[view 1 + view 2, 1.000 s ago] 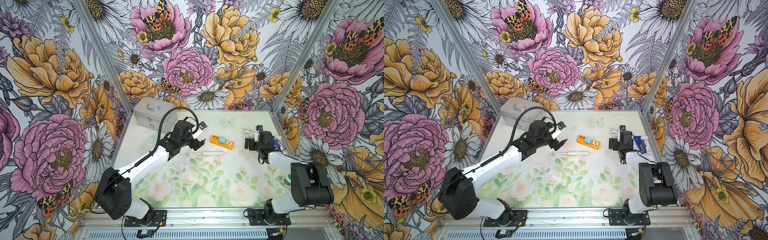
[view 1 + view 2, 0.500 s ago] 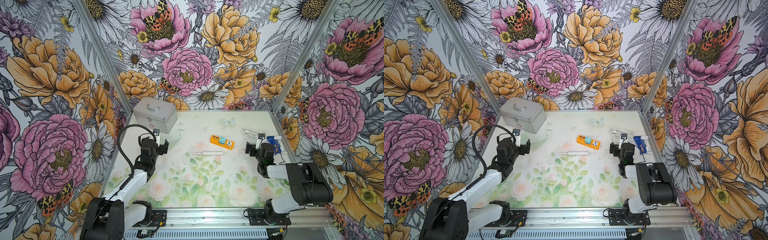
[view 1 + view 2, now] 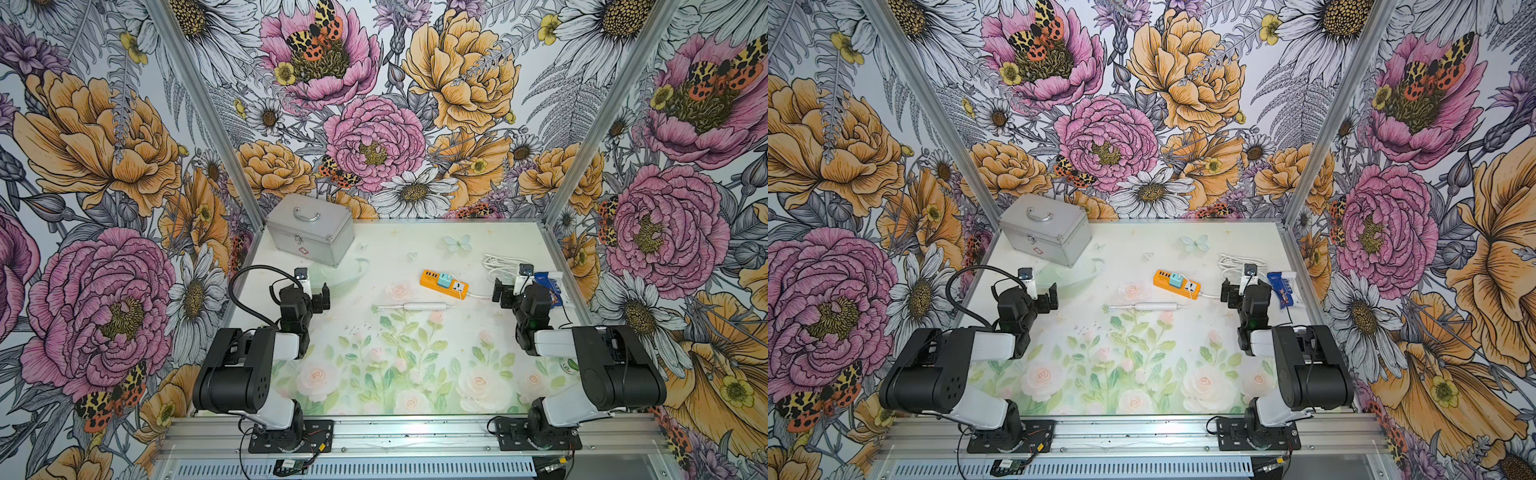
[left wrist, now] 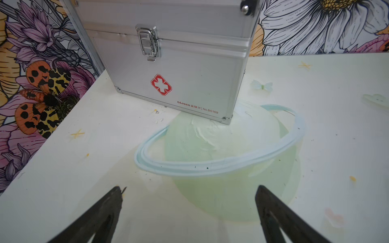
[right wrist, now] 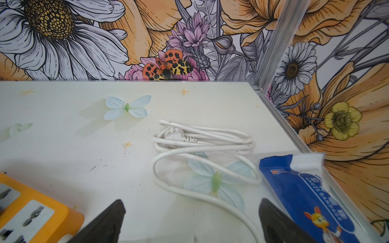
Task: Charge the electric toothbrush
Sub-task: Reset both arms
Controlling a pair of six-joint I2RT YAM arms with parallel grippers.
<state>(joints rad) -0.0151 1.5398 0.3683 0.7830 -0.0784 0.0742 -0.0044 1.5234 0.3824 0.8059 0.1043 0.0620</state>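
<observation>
Lying flat between the left gripper (image 4: 189,189) and the right gripper (image 5: 191,203), the electric toothbrush (image 3: 415,306) is held by neither.
Both grippers have jaws spread wide and empty; its brush head points toward the left gripper. An orange power strip (image 3: 428,277) lies just beyond it, nearer the right gripper. A silver case (image 4: 189,73) stands ahead of the left gripper, and a coiled white cord (image 5: 202,138) lies ahead of the right.

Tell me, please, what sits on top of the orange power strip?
Only a teal plug adapter sits near the middle of the orange power strip. What lies beneath it is covered.
</observation>
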